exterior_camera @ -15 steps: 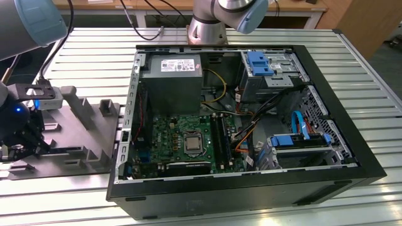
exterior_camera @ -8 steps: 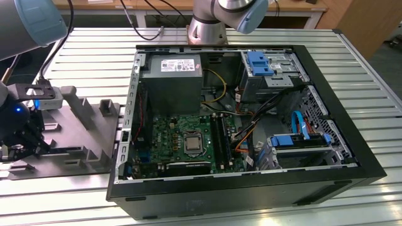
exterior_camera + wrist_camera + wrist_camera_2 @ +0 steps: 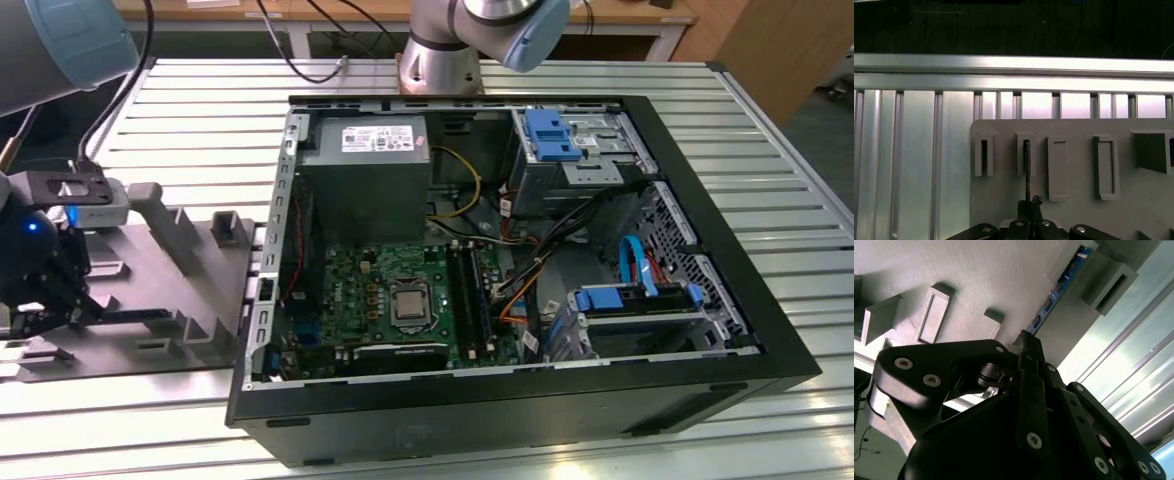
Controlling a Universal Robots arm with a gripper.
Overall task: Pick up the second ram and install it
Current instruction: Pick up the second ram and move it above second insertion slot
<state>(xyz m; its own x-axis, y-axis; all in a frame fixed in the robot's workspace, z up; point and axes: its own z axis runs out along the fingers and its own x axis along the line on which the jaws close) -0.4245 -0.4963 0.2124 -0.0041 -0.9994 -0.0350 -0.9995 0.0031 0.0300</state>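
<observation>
**One stick pinched at the rack, one already in the case**

One slim board was the whole story: the second ram (image 3: 1059,287) stood on its thin edge in the grey holder rack (image 3: 979,275). Its far end was tucked into a slotted block, which kept it upright with both flat faces open to a pinch. The gripper (image 3: 1026,342) sat at the stick's near end, fingers drawn together on those faces, so it looked clamped on the board. By my reading the stick was not yet lifted out. The rack lay on the slatted metal table (image 3: 200,110) at the exterior view's left, just beside the open computer case (image 3: 787,350). That put the pick-up near the case, though the black memory slots (image 3: 467,295) on the motherboard were well apart from the gripper.
</observation>
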